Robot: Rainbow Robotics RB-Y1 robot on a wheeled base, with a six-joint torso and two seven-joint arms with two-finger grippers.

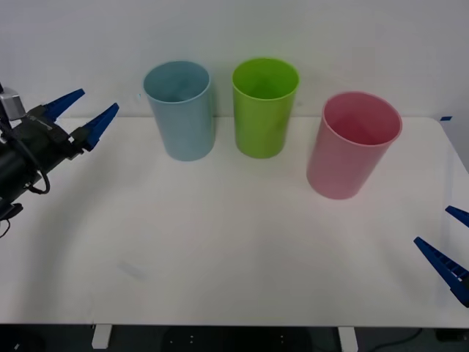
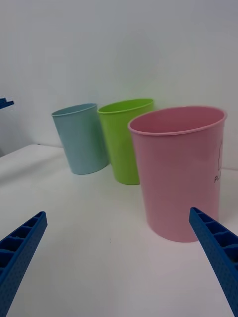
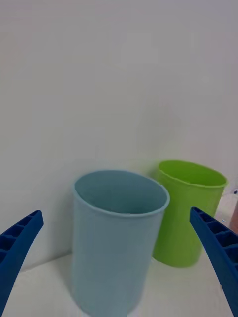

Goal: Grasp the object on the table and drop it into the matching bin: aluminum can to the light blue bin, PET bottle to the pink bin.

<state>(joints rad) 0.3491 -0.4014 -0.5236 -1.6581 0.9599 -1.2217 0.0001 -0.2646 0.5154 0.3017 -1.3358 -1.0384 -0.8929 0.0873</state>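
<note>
The light blue bin (image 1: 180,110) stands at the back left of the white table (image 1: 220,249), and the pink bin (image 1: 352,147) at the right. My left gripper (image 1: 95,101) hovers open and empty, raised to the left of the light blue bin, which fills the space between its fingers in the left wrist view (image 3: 116,237). My right gripper (image 1: 433,226) is open and empty, raised at the table's right edge, facing the pink bin (image 2: 178,168). The aluminum can and the PET bottle are out of view.
A lime green bin (image 1: 264,106) stands between the light blue and pink bins, close beside the blue one (image 2: 82,138). A white wall runs behind the bins. Bare tabletop stretches across the front and middle.
</note>
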